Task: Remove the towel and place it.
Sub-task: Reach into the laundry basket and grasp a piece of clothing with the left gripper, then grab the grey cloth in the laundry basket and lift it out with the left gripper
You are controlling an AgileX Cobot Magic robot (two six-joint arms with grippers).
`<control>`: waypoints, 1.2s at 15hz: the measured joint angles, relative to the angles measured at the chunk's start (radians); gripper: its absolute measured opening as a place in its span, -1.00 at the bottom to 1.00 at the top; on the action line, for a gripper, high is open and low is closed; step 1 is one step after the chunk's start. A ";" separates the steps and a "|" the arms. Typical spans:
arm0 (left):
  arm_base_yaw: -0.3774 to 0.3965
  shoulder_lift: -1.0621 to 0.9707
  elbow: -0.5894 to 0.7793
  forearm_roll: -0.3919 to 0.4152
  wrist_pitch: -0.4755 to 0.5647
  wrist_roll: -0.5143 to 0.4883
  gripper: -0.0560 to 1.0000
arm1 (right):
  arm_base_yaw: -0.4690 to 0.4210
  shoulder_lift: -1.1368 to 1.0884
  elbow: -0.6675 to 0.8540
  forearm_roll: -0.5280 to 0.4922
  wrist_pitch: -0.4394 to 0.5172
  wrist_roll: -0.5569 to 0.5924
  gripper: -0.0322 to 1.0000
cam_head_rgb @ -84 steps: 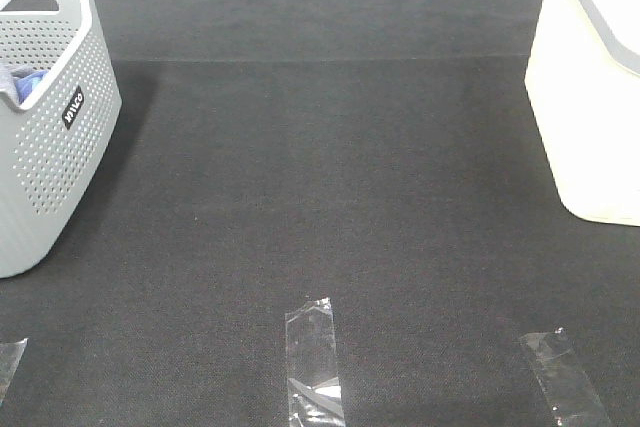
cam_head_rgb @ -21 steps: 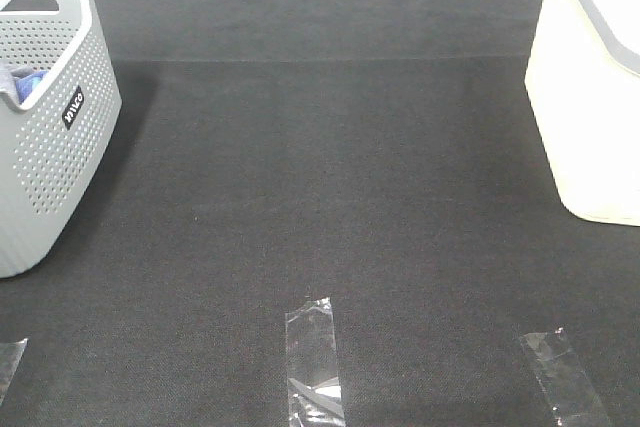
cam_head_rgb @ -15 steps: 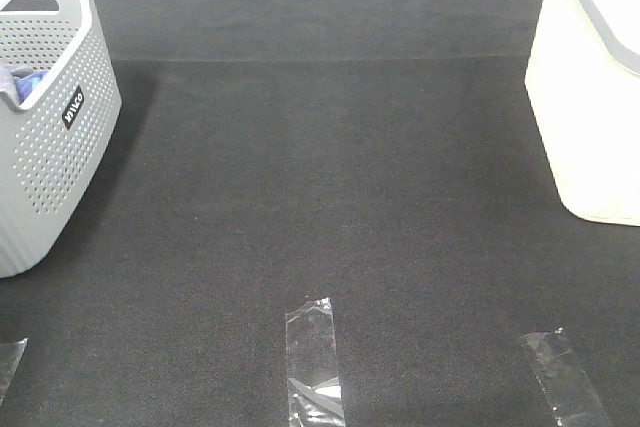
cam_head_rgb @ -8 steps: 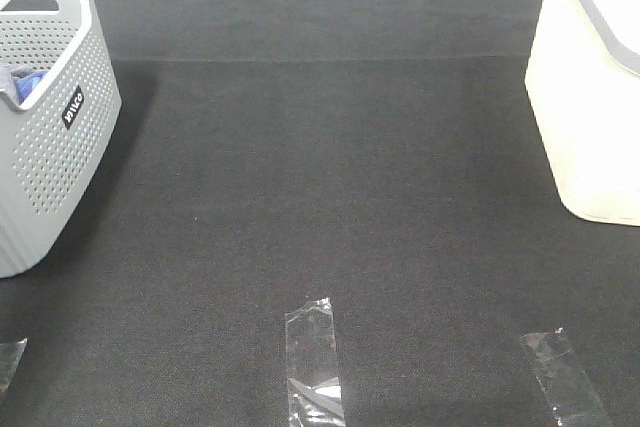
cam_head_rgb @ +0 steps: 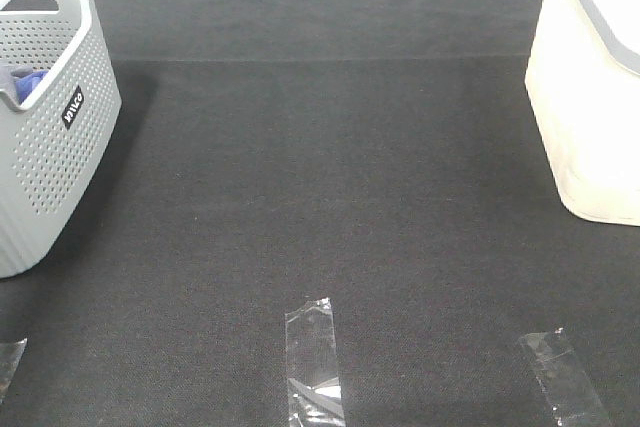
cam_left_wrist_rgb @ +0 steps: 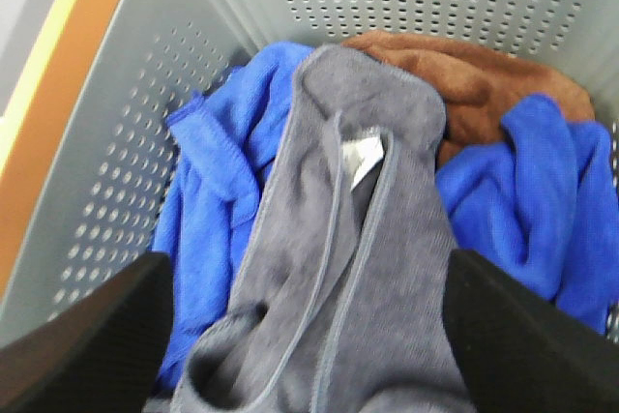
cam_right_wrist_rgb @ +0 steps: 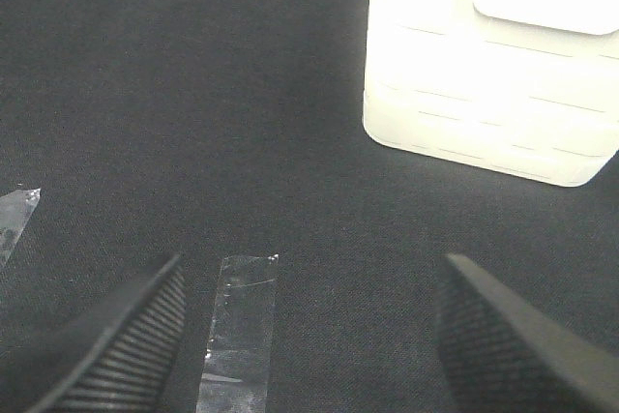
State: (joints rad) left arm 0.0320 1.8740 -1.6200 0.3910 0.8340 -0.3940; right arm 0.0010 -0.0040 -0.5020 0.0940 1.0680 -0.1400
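Note:
In the left wrist view the greyish-lavender towel (cam_left_wrist_rgb: 348, 268) lies crumpled in the grey perforated basket (cam_left_wrist_rgb: 145, 132), on top of blue cloths (cam_left_wrist_rgb: 208, 210) and a brown cloth (cam_left_wrist_rgb: 464, 84). My left gripper (cam_left_wrist_rgb: 309, 336) hangs open just above it, fingers (cam_left_wrist_rgb: 92, 336) spread to either side of the towel, nothing held. My right gripper (cam_right_wrist_rgb: 309, 336) is open over the black mat, holding nothing. In the exterior high view neither gripper shows; only the basket (cam_head_rgb: 50, 147) with a bit of blue cloth (cam_head_rgb: 30, 82) appears at the left edge.
A cream white bin (cam_head_rgb: 595, 97) stands at the right edge, also in the right wrist view as the white bin (cam_right_wrist_rgb: 493, 65). Strips of clear tape (cam_head_rgb: 313, 362) lie on the black mat (cam_head_rgb: 330, 167) near the front edge.

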 joint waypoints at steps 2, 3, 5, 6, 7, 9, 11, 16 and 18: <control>0.029 0.093 -0.141 -0.086 0.069 0.052 0.50 | 0.000 0.000 0.000 0.000 0.000 0.000 0.39; 0.050 0.132 -0.197 -0.158 0.110 0.080 0.50 | 0.000 0.000 0.000 0.000 0.000 0.000 0.39; 0.075 0.169 -0.243 -0.226 0.139 0.107 0.50 | 0.000 0.000 0.000 0.000 0.000 0.000 0.39; 0.113 0.216 -0.292 -0.323 0.163 0.144 0.50 | 0.000 0.000 0.000 0.000 0.000 0.000 0.39; 0.130 0.242 -0.316 -0.364 0.166 0.152 0.50 | 0.000 0.000 0.000 0.000 0.000 0.000 0.39; 0.146 0.272 -0.334 -0.382 0.166 0.156 0.46 | 0.000 0.000 0.000 0.000 0.000 0.000 0.39; 0.146 0.288 -0.334 -0.384 0.154 0.168 0.41 | 0.000 0.000 0.000 0.000 0.000 0.000 0.39; 0.146 0.335 -0.334 -0.391 0.082 0.182 0.30 | 0.000 0.000 0.000 0.000 0.000 0.000 0.39; 0.146 0.346 -0.335 -0.399 0.082 0.198 0.23 | 0.000 0.000 0.000 0.000 0.000 0.000 0.39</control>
State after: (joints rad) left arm 0.1780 2.2200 -1.9550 -0.0080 0.9160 -0.1960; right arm 0.0010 -0.0040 -0.5020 0.0940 1.0680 -0.1400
